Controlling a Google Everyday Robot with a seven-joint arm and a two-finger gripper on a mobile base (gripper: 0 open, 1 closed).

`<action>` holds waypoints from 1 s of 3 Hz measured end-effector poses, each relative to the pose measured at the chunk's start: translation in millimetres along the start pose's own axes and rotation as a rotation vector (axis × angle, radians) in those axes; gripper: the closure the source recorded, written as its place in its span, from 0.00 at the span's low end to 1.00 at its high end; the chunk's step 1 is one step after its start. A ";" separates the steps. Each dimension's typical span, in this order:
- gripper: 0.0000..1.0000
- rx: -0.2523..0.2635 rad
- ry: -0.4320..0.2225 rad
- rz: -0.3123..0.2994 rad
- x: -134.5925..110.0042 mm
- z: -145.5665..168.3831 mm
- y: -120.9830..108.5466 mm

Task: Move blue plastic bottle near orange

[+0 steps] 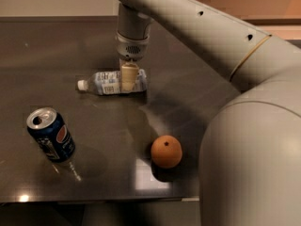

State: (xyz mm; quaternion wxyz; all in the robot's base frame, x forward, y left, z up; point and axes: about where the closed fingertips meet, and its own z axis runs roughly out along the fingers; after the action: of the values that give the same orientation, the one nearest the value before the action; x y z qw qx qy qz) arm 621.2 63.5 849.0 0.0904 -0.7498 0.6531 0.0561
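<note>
The blue plastic bottle (109,82) lies on its side on the dark table (197,86), white cap pointing left. My gripper (128,78) hangs straight down from the arm and overlaps the bottle's right half, at the bottle's height. The orange (166,151) sits near the table's front edge, to the right of and well in front of the bottle, apart from it.
A dark blue Pepsi can (50,134) stands upright at the front left. My arm's large pale body (249,145) fills the right side and hides the table there. The table's front edge runs just below the orange.
</note>
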 end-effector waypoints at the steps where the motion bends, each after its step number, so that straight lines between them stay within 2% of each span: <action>1: 0.65 -0.003 -0.008 -0.006 -1.6 -4.8 2.3; 2: 0.87 0.005 -0.019 -0.002 10.6 -18.6 10.0; 3: 1.00 0.014 -0.028 -0.001 31.4 -36.5 29.2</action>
State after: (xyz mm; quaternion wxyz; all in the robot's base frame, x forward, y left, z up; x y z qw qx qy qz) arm 595.5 21.6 876.5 0.1048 -0.7485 0.6519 0.0617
